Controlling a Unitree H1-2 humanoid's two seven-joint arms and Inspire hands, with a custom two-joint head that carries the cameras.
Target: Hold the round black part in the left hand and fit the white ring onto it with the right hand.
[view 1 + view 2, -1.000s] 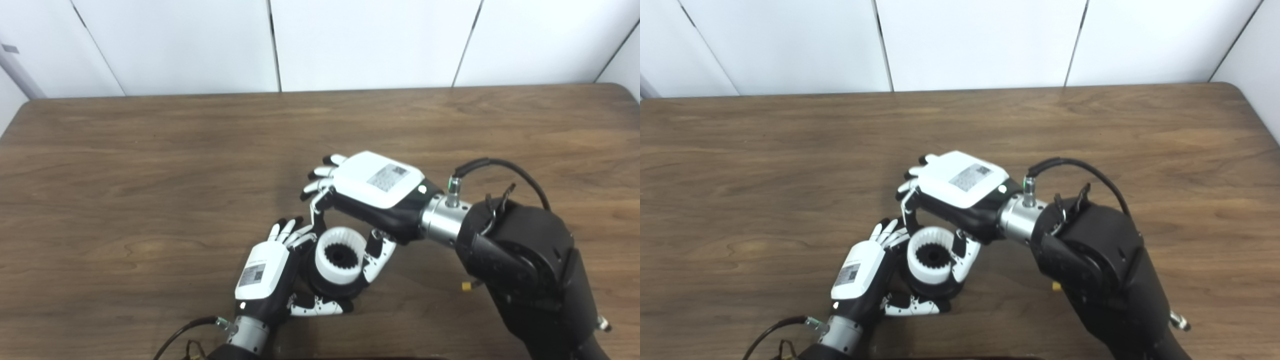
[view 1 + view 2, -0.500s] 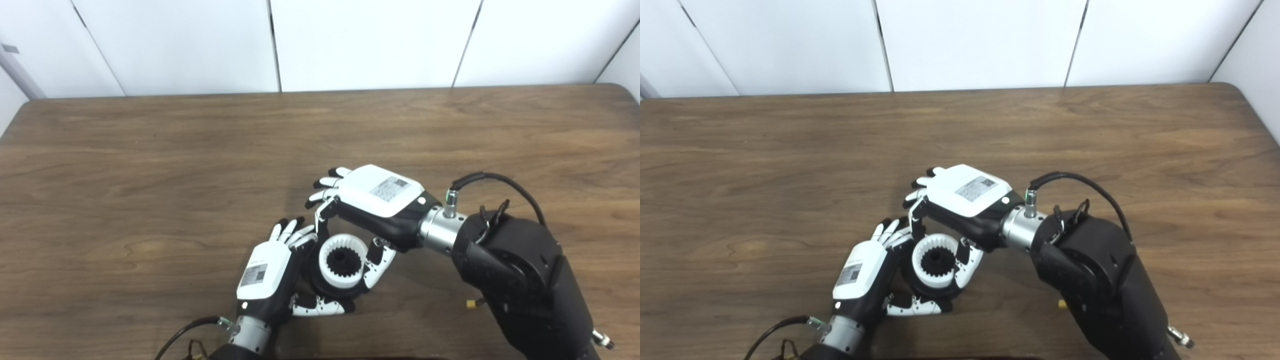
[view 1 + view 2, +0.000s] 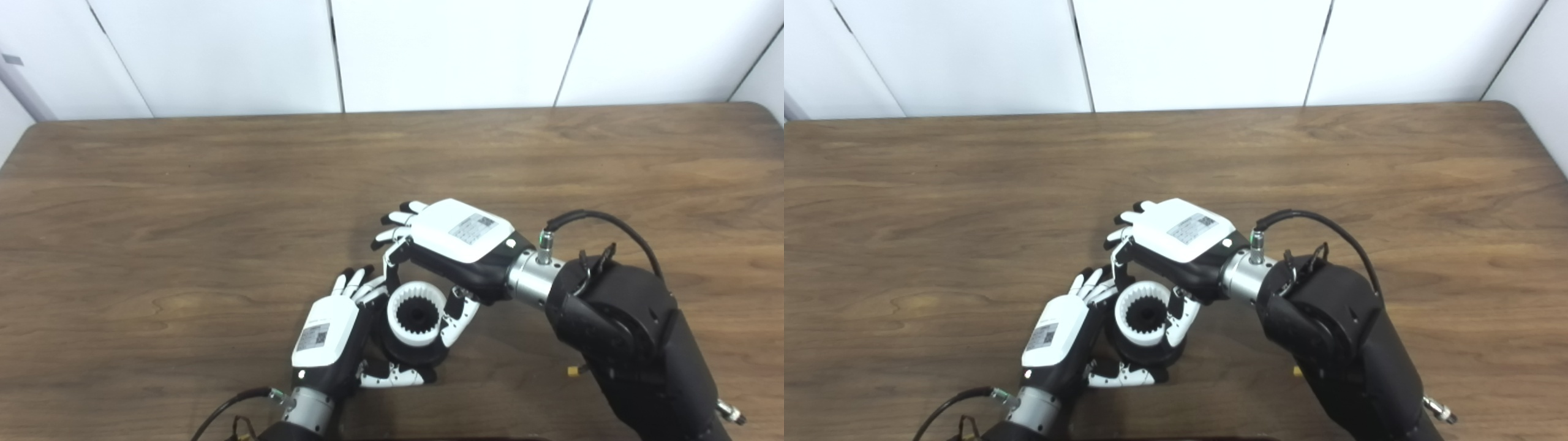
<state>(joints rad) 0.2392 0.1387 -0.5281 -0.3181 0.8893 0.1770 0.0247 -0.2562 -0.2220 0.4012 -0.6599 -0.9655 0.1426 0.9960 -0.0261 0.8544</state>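
A: Where's your black part right now?

B: Near edge of the wooden table [image 3: 184, 184], a bit left of centre. The round black part [image 3: 409, 352] sits in your left hand [image 3: 324, 340]. Fingers wrap its 9 o'clock side, thumb curls under at 6 o'clock. Clamped on it.

A: And the ring?

B: The white toothed ring [image 3: 418, 313] is on top of the black part, teeth facing inward, a dark toothed hub visible in the bore. It looks roughly level. Can't tell from either head view whether it's fully seated.

A: Right hand?

B: Your right hand [image 3: 456, 242] is over the ring from 1 o'clock, palm down. One finger comes down on the ring's rim at about 11 o'clock, the thumb sits against it at 3 o'clock. Pinched on the ring across those two. The other fingers [image 3: 1127, 223] stick out straight toward 10 o'clock, spread, touching nothing.

A: Hands touching each other?

B: Close at the ring's 10 o'clock; contact can't be read. Right forearm [image 3: 1323, 331] runs off toward 5 o'clock.
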